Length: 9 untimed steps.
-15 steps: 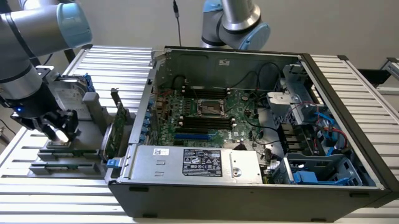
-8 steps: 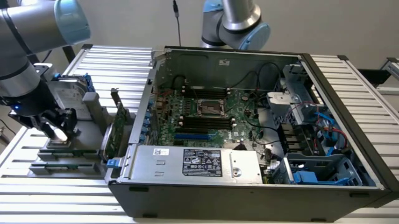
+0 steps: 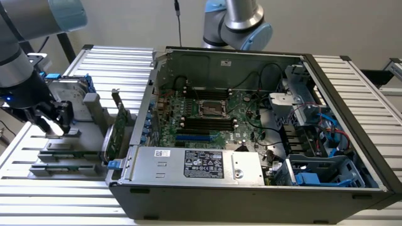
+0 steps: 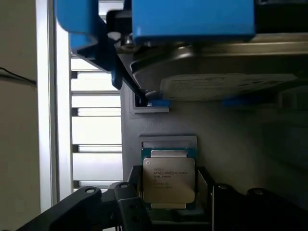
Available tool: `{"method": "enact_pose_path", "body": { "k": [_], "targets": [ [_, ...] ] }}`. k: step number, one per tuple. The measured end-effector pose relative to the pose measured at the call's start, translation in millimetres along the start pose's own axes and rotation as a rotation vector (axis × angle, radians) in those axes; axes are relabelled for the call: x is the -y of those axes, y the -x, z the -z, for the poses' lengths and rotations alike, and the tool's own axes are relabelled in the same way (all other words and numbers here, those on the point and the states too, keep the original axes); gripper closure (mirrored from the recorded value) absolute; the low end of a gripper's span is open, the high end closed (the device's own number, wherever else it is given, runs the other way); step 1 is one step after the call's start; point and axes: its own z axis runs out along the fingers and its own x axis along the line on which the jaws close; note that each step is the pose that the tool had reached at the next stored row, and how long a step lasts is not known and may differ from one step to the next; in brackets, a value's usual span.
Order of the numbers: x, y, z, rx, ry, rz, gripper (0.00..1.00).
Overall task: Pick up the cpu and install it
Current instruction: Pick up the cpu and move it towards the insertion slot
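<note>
The cpu (image 4: 168,180) lies flat in its grey holder (image 4: 168,141) near the desk's (image 3: 351,75) edge; light, stiff, fragile; grip its side edges; the end effector (image 4: 168,202) straddles it, closed on its sides.

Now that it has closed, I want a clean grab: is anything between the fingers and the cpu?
Nothing visible. The cpu lies bare in its grey holder, with the fingers closed on either side.

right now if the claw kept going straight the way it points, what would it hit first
Most likely the grey holder: the claw is already closed on the cpu, with a finger on either side of the chip. Depth is unclear, so the remaining gap cannot be judged.
</note>
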Motion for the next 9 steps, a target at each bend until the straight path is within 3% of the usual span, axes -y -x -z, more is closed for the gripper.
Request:
{"method": "enact_pose_path", "body": {
  "k": [9],
  "targets": [
    [-1.7, 10.6, 35.4, -0.0057, 0.0122, 0.001, 0.45]
  ]
}}
